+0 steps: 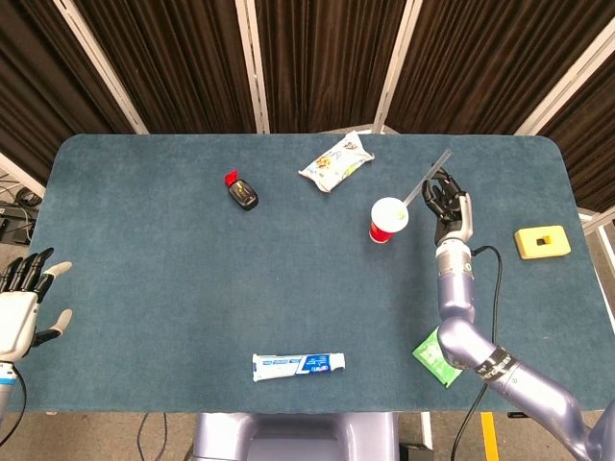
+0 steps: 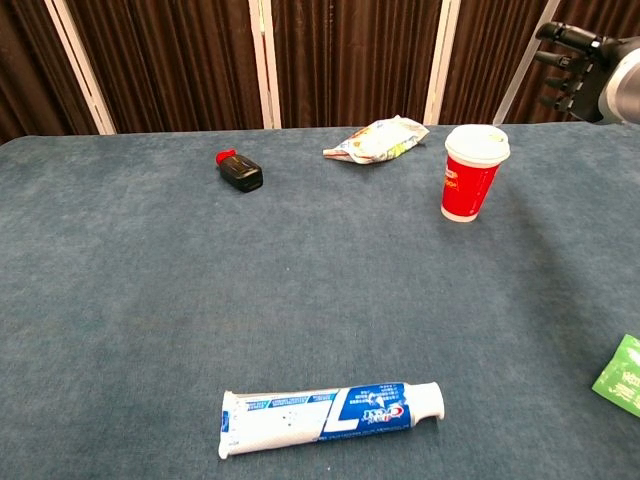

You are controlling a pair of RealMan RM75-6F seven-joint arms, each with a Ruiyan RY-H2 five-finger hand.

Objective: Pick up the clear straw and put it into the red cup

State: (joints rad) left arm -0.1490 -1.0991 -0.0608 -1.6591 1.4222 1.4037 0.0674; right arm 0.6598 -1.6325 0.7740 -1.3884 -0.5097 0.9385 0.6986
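Where the blue table (image 1: pixel 173 269) ends at its left edge, the left hand (image 1: pixel 21 307) hangs just off the surface with its fingers spread apart and nothing in them; only the head view shows it. A broad bare stretch of tabletop lies between that edge and the first things, a small dark bottle with a red cap (image 1: pixel 240 191) and, near the front edge, a toothpaste tube (image 1: pixel 298 364) lying flat. Toward the back sits a snack packet (image 1: pixel 335 160), well apart from the bottle. Right of centre the red cup (image 1: pixel 388 220) stands upright with its white lid on, open table on every side of it. The clear straw (image 1: pixel 426 178) slants from just above the cup's lid up and to the right, pinched in the fingers of the right hand (image 1: pixel 450 205), which is raised just beside the cup, fingers pointing toward the back of the table. In the chest view the same right hand (image 2: pixel 583 68) sits high in the upper right corner, above cup height, fingers curled toward the straw (image 2: pixel 519 68). A green packet (image 1: pixel 438 355) lies by the right forearm, and a yellow box (image 1: pixel 541 241), seen only from the head, rests near the right edge.
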